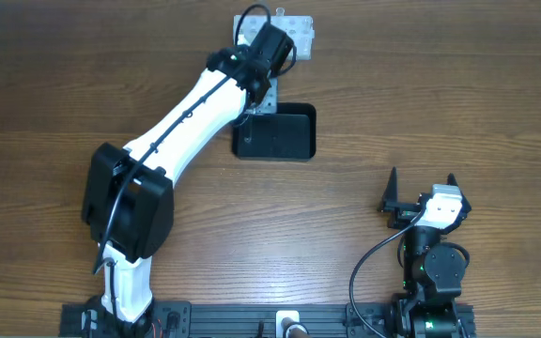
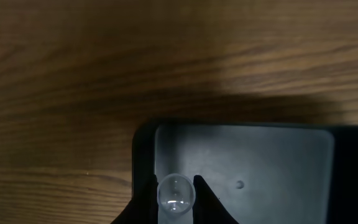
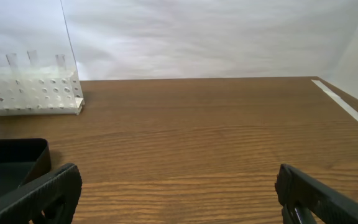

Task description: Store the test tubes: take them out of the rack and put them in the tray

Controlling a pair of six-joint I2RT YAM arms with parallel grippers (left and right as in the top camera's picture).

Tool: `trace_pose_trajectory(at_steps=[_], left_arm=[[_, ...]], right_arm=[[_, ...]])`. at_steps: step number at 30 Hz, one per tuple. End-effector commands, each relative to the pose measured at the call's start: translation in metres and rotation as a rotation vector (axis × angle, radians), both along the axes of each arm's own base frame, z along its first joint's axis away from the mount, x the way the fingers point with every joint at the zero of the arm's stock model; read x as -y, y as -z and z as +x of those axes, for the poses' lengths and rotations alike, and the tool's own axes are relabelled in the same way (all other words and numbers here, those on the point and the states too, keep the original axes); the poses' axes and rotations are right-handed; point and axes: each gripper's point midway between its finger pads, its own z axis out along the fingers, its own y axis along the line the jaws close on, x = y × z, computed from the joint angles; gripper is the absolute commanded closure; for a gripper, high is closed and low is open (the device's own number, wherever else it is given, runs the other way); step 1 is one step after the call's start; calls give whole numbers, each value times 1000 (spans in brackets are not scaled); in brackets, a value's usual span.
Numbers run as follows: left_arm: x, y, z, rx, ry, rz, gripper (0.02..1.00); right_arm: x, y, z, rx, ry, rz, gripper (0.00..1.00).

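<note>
Pinched in the left gripper (image 2: 176,210), one test tube (image 2: 177,191) hangs over a corner of the black tray (image 2: 260,155). Its floor looks bare, so storing has, I judge, barely begun. Beyond, the rack (image 3: 33,93) holds at least three more tubes (image 3: 59,62). Right gripper (image 1: 422,183) rests spread wide, well apart; nothing blocks the way.

Worktop (image 1: 458,84): brown wood-grain surface, grain running left to right, filling the whole top view. Far edge meets a plain white wall (image 3: 216,37), slightly uneven in tone. Pale strip (image 3: 347,106) runs along the worktop's right edge. Lighting even; one soft dark shadow (image 2: 185,102) on the wood.
</note>
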Motion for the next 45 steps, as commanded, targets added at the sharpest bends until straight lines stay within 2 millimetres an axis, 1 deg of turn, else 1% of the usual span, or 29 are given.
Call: trace_pose_trajectory(at_steps=[1,7,14,18,20,21,23,25,28,30,33,35,38,42,45], left_arm=[[-5,17,-4,-26,-22,22,855],[-6,39,-2,-56,-27,41,838],[-17,44,2,-70,-54,36,805],[-18,45,3,-74,-56,29,617],[-17,43,4,-69,-56,26,560],[-16,41,6,-60,-57,24,560],[-14,27,16,-19,-57,19,562],[-5,2,33,57,-34,15,562],[6,-45,60,203,-11,12,549],[11,-71,77,292,-6,9,511],[12,-89,98,378,-10,15,467],[15,-91,111,409,5,19,454],[22,-85,128,436,37,32,441],[28,-68,145,453,46,44,441],[28,-55,150,447,42,46,441]], right_arm=[[1,2,0,-1,3,3,9],[1,2,0,-1,3,3,9],[1,2,0,-1,3,3,9],[1,2,0,-1,3,3,7],[1,2,0,-1,3,3,9],[1,2,0,-1,3,3,9],[1,2,0,-1,3,3,7],[1,2,0,-1,3,3,7],[1,2,0,-1,3,3,9],[1,2,0,-1,3,3,7],[1,2,0,-1,3,3,9],[1,2,0,-1,3,3,7],[1,2,0,-1,3,3,9],[1,2,0,-1,3,3,7],[1,2,0,-1,3,3,7]])
